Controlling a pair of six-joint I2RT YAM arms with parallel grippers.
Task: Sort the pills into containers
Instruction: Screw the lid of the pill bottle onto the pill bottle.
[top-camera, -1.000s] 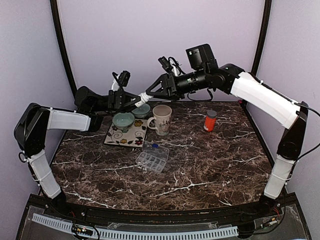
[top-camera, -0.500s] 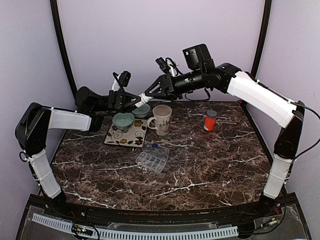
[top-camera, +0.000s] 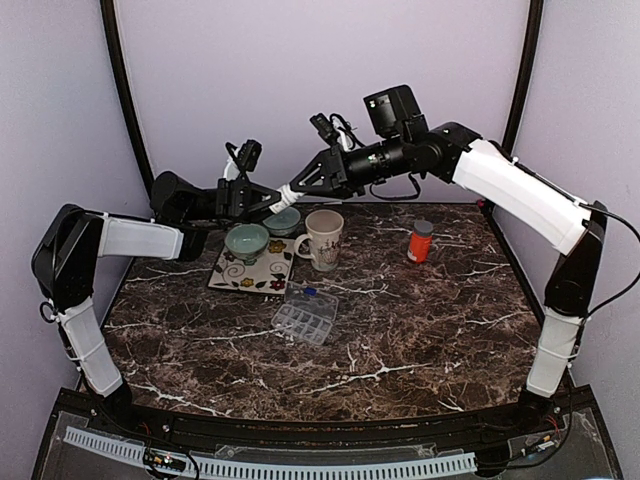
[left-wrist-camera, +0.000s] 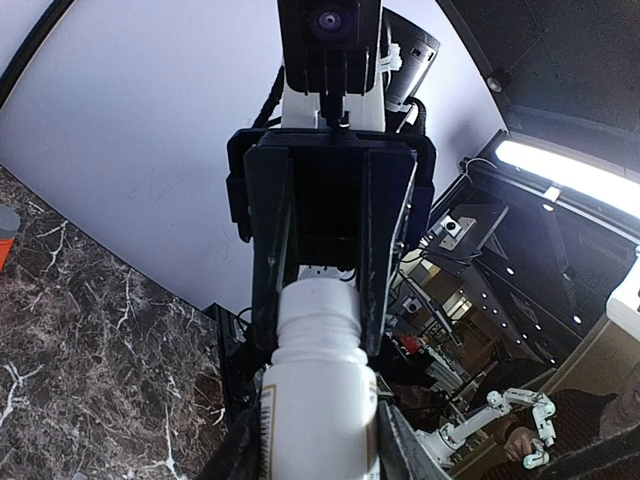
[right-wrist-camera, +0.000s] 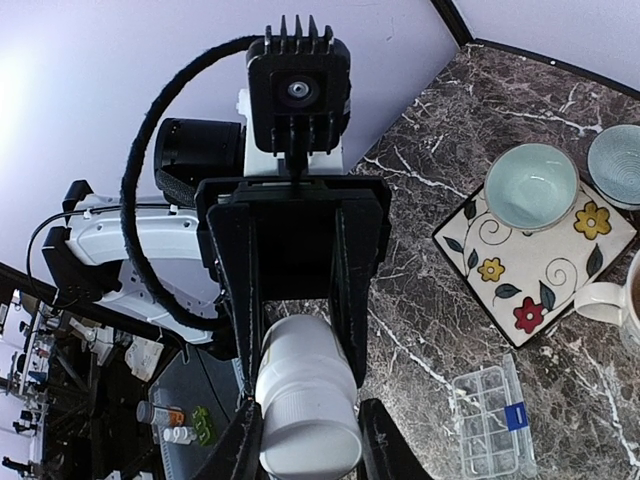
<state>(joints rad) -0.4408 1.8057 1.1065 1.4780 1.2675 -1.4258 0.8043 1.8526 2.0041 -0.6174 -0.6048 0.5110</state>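
Observation:
A white pill bottle (top-camera: 284, 195) hangs in the air between both grippers, above the bowls at the back left. My left gripper (top-camera: 268, 200) is shut on the bottle's body (left-wrist-camera: 320, 415). My right gripper (top-camera: 298, 188) is shut on its white cap (right-wrist-camera: 308, 440). In the left wrist view the right gripper's black fingers (left-wrist-camera: 375, 300) clamp the cap. A clear pill organizer (top-camera: 305, 313) lies on the table in front of the tile and also shows in the right wrist view (right-wrist-camera: 488, 420). No loose pills are visible.
A floral tile (top-camera: 250, 272) carries a teal bowl (top-camera: 246, 240), and a second bowl (top-camera: 283, 221) stands behind the tile. A cream mug (top-camera: 324, 238) stands beside it. An orange bottle (top-camera: 421, 241) with a grey cap stands at the back right. The surface is dark marble.
The right arm has edged slightly left. Both grippers still hold the white bottle in the same place.

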